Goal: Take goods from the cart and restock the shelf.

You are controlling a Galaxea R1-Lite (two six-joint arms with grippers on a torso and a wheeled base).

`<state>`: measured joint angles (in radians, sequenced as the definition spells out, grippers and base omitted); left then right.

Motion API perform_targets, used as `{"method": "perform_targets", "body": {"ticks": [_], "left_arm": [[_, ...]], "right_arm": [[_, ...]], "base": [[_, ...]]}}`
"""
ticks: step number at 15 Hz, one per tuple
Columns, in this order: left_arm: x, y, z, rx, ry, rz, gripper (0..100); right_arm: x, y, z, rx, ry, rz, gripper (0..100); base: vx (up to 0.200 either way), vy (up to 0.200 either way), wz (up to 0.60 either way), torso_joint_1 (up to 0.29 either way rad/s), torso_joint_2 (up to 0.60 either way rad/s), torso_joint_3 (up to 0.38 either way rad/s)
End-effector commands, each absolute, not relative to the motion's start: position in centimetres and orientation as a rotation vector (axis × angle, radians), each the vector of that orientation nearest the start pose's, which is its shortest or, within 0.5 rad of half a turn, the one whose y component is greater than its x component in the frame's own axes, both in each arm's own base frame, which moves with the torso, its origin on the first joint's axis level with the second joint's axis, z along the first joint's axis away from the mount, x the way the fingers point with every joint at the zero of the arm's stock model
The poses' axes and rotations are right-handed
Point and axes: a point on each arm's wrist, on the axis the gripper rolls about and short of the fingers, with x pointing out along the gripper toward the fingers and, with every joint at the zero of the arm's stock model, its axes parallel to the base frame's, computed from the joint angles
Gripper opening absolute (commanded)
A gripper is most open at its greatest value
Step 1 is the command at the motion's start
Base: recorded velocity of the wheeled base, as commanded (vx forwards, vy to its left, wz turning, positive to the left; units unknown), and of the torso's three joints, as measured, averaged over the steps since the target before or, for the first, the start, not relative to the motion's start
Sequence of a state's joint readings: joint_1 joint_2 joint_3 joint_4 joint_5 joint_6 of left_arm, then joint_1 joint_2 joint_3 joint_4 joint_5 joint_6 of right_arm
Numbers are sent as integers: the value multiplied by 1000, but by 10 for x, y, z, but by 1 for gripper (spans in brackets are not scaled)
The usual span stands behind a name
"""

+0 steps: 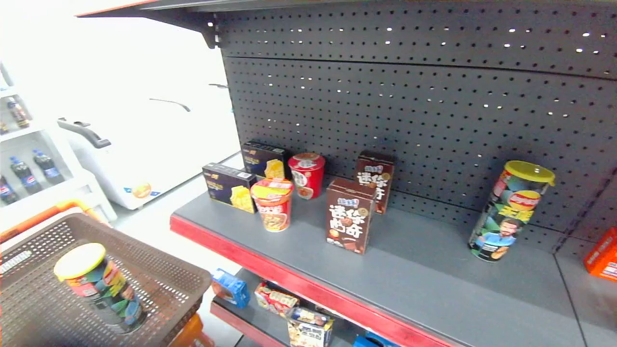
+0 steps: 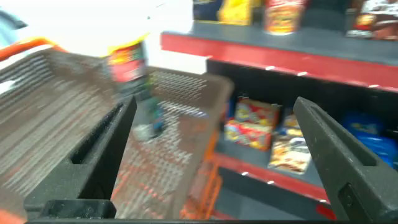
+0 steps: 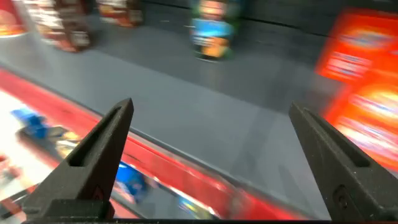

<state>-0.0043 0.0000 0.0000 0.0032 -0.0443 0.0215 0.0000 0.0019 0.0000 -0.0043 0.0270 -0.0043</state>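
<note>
**Step in hand (judged):** the pick from the cart, with nothing lifted yet.

- Left gripper (image 2: 214, 106): jaws wide, empty, facing the cart basket (image 1: 164, 277).
- Right gripper (image 3: 211, 106): jaws wide, empty, facing the shelf (image 1: 424, 284).
- Task item: yellow-lidded can (image 1: 99, 289), upright in the basket at the lower left of the head frame. It is the only item you can see in there.

**Next move (judged):**
- Bring the left gripper over the can, straddle its round body and close on the sides below the lid.
- The wall is smooth and curved, so a grip off centre may let it roll or tip.
- Lift it clear of the basket rim before you swing it to the shelf.
- A likely spot is the bare board beside the matching can (image 1: 511, 212), right of centre.

**Surface:** grey shelf board with a red front edge and a black pegboard back (image 1: 434, 120). From left of centre towards the right it holds:
- two dark boxes (image 1: 230, 187)
- two noodle cups (image 1: 273, 203)
- two brown boxes (image 1: 349, 221)
- the matching can, well apart from the rest
- an orange pack (image 1: 602, 255) at the right edge

**Room:**
- Snack packs (image 1: 274, 299) lie on the lower shelf, bottom centre.
- A white chest freezer (image 1: 144, 144) stands at centre left.
- Bottled drinks (image 1: 29, 173) sit in a cooler at the far left.
</note>
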Motion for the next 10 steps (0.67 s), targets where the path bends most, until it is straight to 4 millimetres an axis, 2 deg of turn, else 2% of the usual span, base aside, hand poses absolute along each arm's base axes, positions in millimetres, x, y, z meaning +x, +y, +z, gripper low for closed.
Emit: {"method": "perform_targets", "body": {"ticks": [1,6,10], "left_arm": [[-23,-1,75,21,3,-46,100],[-23,-1,75,21,3,-49,100],[-23,-1,75,21,3,-49,100]], "right_arm": [[-23,1,76,-5,-2,28,100],[-23,1,76,-5,-2,28,100],[-23,1,76,-3,-2,26,100]], "base": [[0,0,600,2,2,2],[0,0,600,1,3,3],[0,0,0,0,0,0]]}}
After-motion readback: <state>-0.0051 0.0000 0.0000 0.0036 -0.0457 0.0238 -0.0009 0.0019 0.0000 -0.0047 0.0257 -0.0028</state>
